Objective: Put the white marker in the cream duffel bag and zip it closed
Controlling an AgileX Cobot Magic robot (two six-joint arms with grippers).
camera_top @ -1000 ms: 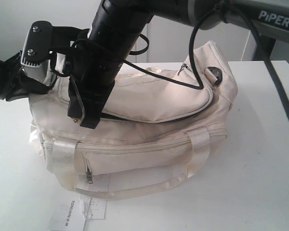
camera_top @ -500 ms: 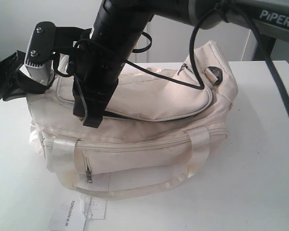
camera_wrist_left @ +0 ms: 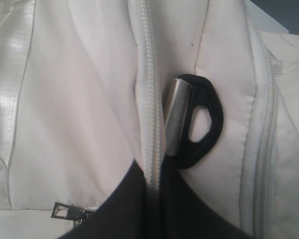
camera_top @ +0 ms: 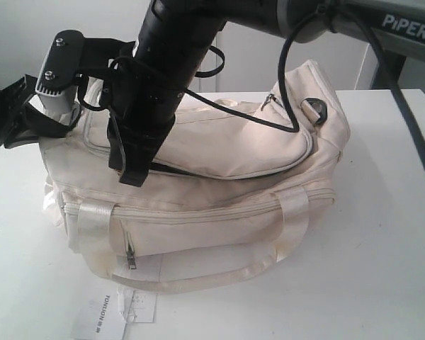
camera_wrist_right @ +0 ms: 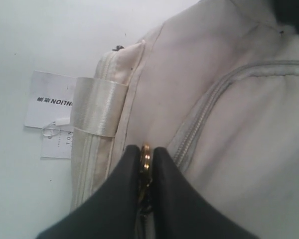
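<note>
The cream duffel bag lies on the white table. My right gripper reaches across to the bag's left end and is shut on a gold zipper pull of the top zipper. A dark gap shows under the top flap's edge. At the bag's left end my left gripper is shut on the bag's zipper edge, next to a black D-ring. The left gripper pinches the white zipper tape. The white marker is out of view.
A white paper hangtag lies on the table in front of the bag. Satin handles hang over the front pocket, whose small metal pull dangles. Another black D-ring sits at the bag's right end.
My right gripper, with the zipper pull, has shifted slightly up and toward the bag's left end. The bag's left end stayed where it was. The left gripper holds its place.
</note>
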